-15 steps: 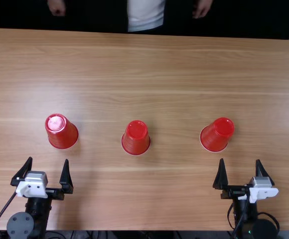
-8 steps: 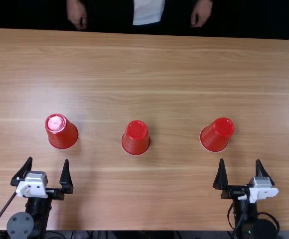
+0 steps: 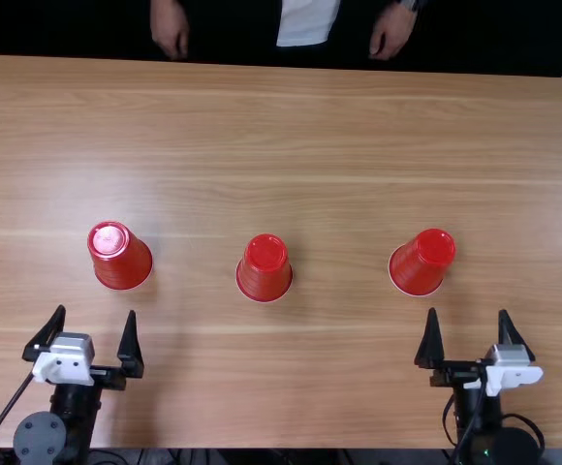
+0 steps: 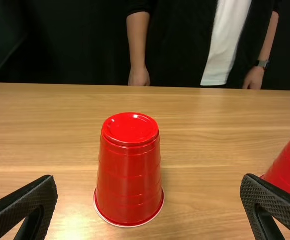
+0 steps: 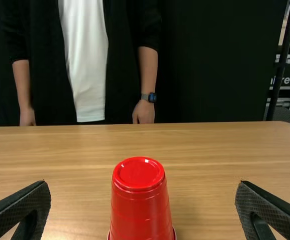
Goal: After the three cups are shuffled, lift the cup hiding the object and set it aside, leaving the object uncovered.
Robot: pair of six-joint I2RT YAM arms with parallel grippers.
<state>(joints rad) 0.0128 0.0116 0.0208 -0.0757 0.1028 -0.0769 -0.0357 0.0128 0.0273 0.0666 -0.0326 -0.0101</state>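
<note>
Pincers: your L gripper (image 3: 92, 320) and R gripper (image 3: 466, 320) gape wide, holding nothing, by near table (image 3: 291, 136) edge; L cup (image 3: 118, 256) just ahead of L gripper; R cup (image 3: 421, 262) ahead of R gripper; mid cup (image 3: 264, 267) between them; all inverted.

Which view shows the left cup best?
The left wrist view: the left cup stands whole and close, upside down, seen from the side. The top view shows it farther off, steeply from above. The right wrist view faces the right cup.
</note>
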